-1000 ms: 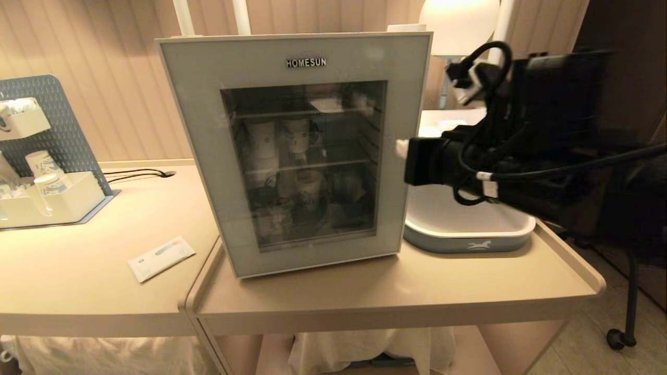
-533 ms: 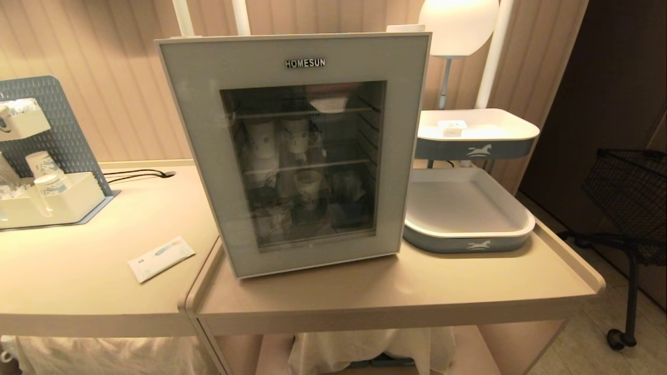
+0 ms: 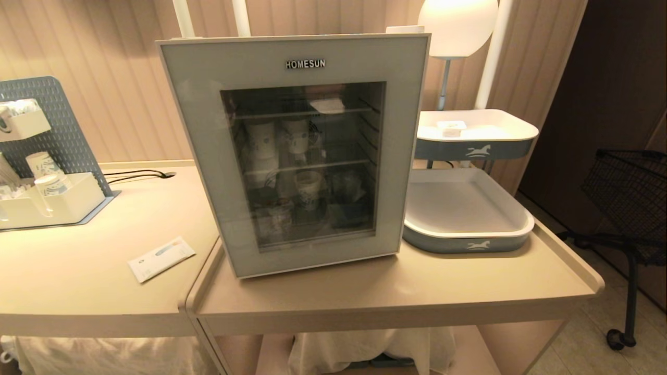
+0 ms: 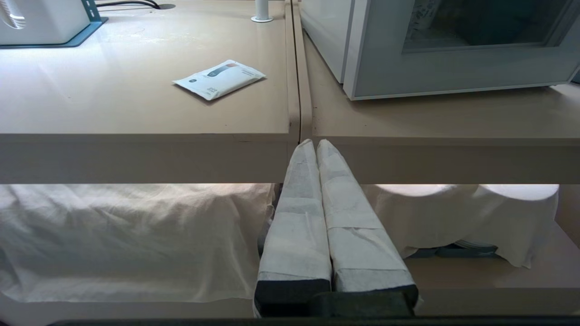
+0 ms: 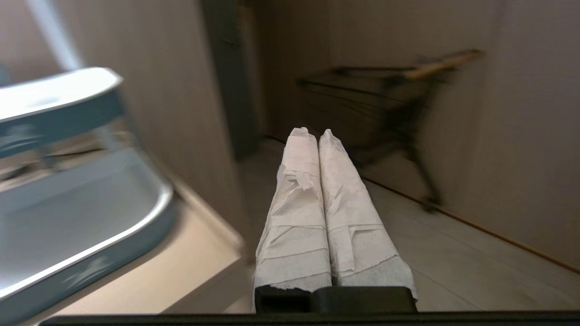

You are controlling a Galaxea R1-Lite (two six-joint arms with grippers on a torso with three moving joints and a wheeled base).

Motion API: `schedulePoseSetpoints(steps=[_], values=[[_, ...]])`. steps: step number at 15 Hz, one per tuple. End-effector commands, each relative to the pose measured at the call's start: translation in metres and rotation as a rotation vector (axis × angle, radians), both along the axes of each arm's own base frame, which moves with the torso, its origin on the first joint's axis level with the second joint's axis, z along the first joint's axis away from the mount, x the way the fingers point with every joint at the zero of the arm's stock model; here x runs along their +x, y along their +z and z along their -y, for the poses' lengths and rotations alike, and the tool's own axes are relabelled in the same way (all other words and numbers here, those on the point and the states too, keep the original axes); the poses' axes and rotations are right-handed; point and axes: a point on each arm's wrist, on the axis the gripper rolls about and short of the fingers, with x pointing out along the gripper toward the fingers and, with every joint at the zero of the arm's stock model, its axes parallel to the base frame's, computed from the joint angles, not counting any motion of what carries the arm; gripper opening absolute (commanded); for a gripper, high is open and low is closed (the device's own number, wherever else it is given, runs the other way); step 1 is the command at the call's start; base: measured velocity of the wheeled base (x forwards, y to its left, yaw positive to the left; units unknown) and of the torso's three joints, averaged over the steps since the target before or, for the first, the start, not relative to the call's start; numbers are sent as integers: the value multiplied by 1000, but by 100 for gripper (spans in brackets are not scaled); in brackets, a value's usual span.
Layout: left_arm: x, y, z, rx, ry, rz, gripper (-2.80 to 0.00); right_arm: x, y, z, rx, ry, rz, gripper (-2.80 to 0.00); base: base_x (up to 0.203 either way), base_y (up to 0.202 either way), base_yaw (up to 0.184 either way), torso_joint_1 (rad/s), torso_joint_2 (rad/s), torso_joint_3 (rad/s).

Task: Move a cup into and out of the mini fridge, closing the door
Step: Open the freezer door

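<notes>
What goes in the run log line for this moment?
door: closed | cup: inside fridge | left gripper: shut, empty | right gripper: shut, empty

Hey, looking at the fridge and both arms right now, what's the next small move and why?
Probably none beyond parking the right gripper. The door sits flush on the mini fridge, the cups are behind its glass, and both grippers are shut and empty, the left gripper low by the table edge.

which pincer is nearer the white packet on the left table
Left. The left pincer sits below the table edge just before the packet; the right pincer is beyond the tray.
</notes>
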Motion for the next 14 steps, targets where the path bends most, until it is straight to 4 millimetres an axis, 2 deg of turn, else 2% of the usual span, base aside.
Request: schedulePoseSetpoints(steps=[1, 3, 4, 7, 9, 14], values=[[0, 0, 0, 0, 0, -3, -280, -39, -44, -5, -57, 239, 180, -280, 0, 0, 0, 0, 0, 0], [0, 0, 0, 0, 0, -3, -280, -36, -79, -9, -47, 443, 136, -280, 0, 0, 0, 0, 0, 0], [0, 0, 0, 0, 1, -3, -280, -31, -96, -10, 1, 525, 27, -280, 0, 0, 0, 0, 0, 0], [0, 0, 0, 0, 0, -3, -280, -28, -120, -13, 42, 649, -213, -280, 0, 0, 0, 0, 0, 0], [0, 0, 0, 1, 0, -3, -280, -29, -121, -14, -25, 664, -272, -280, 0, 0, 0, 0, 0, 0], [0, 0, 0, 1, 0, -3, -280, -29, -121, -14, -20, 662, -272, -280, 0, 0, 0, 0, 0, 0]])
